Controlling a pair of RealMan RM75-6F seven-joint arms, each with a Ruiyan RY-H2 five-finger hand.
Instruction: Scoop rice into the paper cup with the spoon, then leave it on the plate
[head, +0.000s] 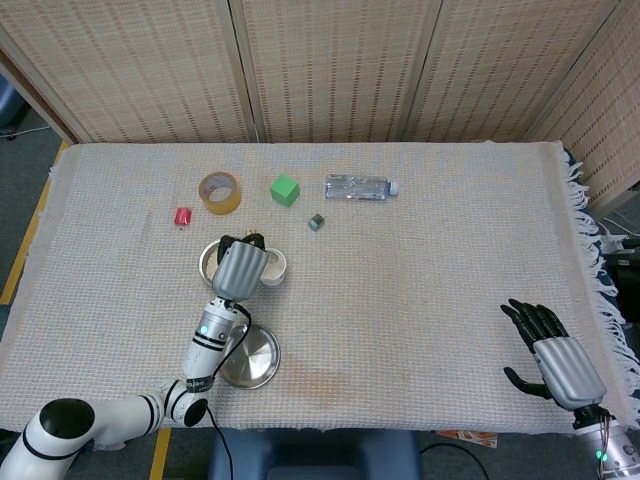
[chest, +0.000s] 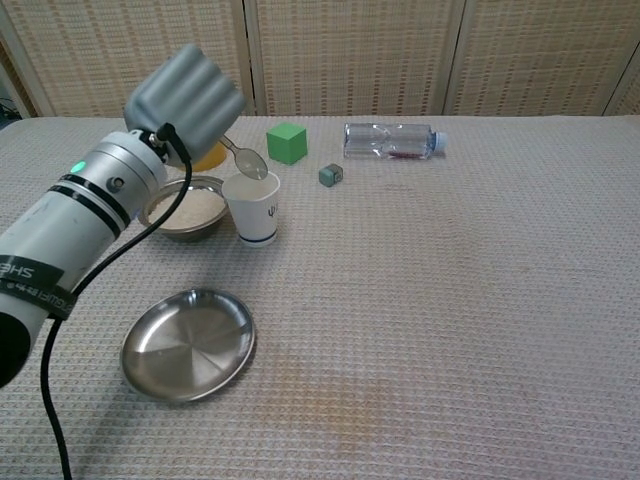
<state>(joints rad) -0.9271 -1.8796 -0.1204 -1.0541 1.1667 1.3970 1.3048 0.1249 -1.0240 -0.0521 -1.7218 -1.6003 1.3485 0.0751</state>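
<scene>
My left hand (chest: 185, 96) (head: 240, 268) grips a metal spoon (chest: 245, 158), whose bowl hangs just above the mouth of the white paper cup (chest: 252, 208) (head: 273, 267). Left of the cup stands a metal bowl of rice (chest: 185, 208) (head: 209, 260). The empty steel plate (chest: 188, 343) (head: 252, 358) lies nearer the front edge, below my left forearm. My right hand (head: 553, 354) rests open at the table's right front corner, holding nothing; the chest view does not show it.
At the back lie a tape roll (head: 219, 191), a small red object (head: 182, 216), a green cube (head: 285, 189) (chest: 287, 142), a small grey block (head: 315, 221) (chest: 331, 175) and a plastic bottle on its side (head: 360, 186) (chest: 392, 140). A woven cloth (head: 420, 270) covers the table.
</scene>
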